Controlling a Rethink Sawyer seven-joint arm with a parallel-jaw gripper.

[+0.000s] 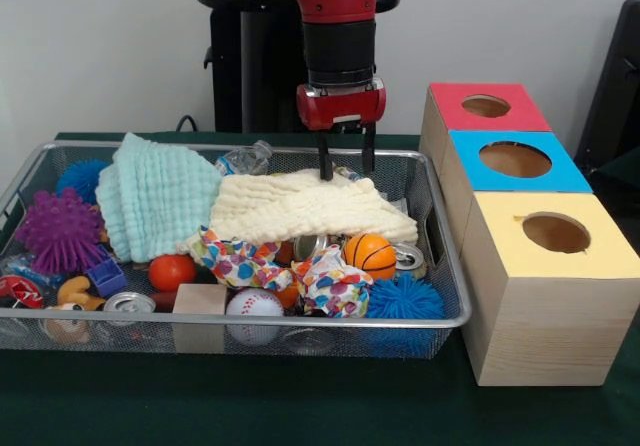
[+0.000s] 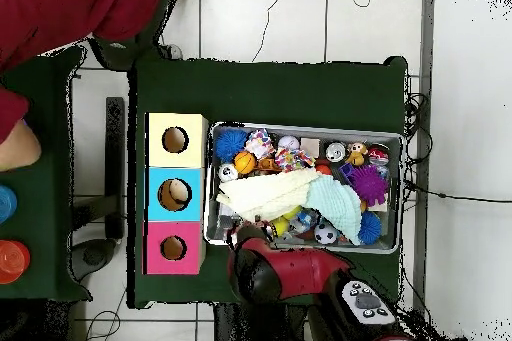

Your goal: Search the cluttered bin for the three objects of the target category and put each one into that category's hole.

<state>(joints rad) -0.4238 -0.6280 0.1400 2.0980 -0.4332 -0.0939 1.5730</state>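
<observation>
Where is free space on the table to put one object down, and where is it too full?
Free: the green table strip in front of the wire bin, and the wider green area beyond the bin and the boxes in the overhead view. Crowded: the bin is full of balls, cans and cloths, with the gripper over the cream cloth.

Three boxes (image 1: 530, 226) stand beside the bin (image 1: 440, 266) holding toys.
</observation>
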